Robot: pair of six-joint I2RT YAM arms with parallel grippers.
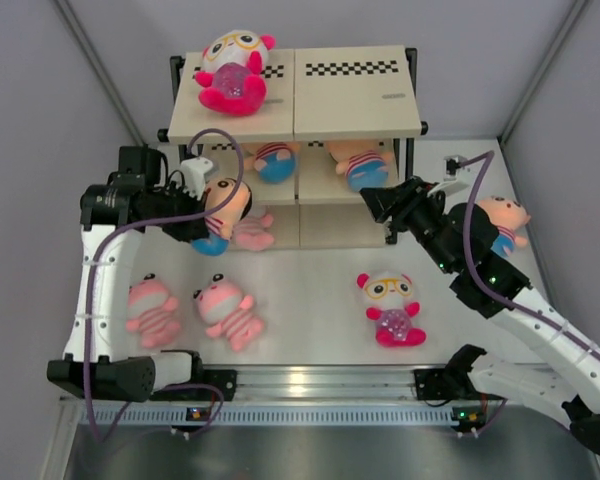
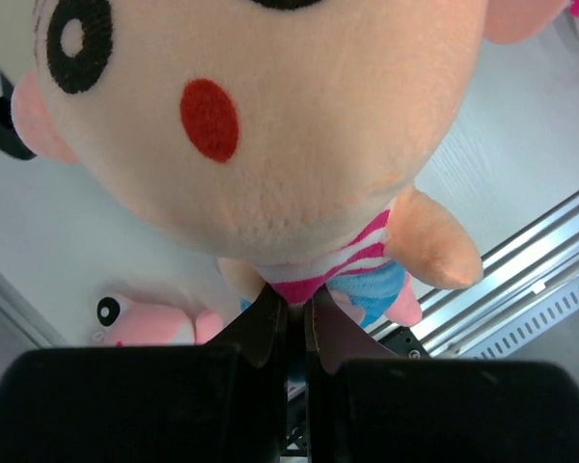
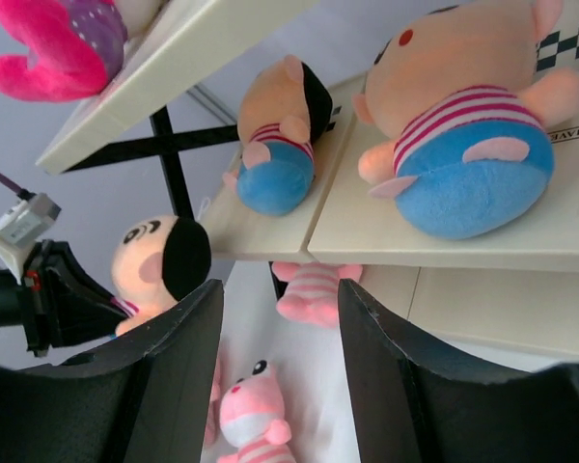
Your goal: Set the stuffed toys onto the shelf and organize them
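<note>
Your left pincer (image 1: 202, 226) is clamped on the held peach doll (image 1: 225, 200), its fingers (image 2: 265, 326) pressed together on the striped shirt just under the big head. Doll and pincer sit at about 10 o'clock over the desk (image 1: 310, 280), in front of the left end of the shelf (image 1: 350, 100), which stands at 12 o'clock. You cannot tell whether the doll touches the shelf. Your right pincer (image 1: 375, 203) hangs at about 1 o'clock, fingers spread apart with nothing between them, just beside the right front corner of the middle board. On the top board, at its left end, lies the upper glasses doll (image 1: 232, 72). On the middle board two more lie side by side, blue bottoms toward you: the left shelved doll (image 1: 273, 160) and the right shelved doll (image 1: 360, 163). Below them, the low pink doll (image 1: 252, 230) lies at the bottom level, just beside the held one. On the desk you have the outer pink doll (image 1: 152, 310) and the inner pink doll (image 1: 230, 312) near each other at 8 o'clock, the desk glasses doll (image 1: 390, 308) at 5 o'clock, and the far peach doll (image 1: 502, 225) at 3 o'clock, partly hidden behind your right arm.
</note>
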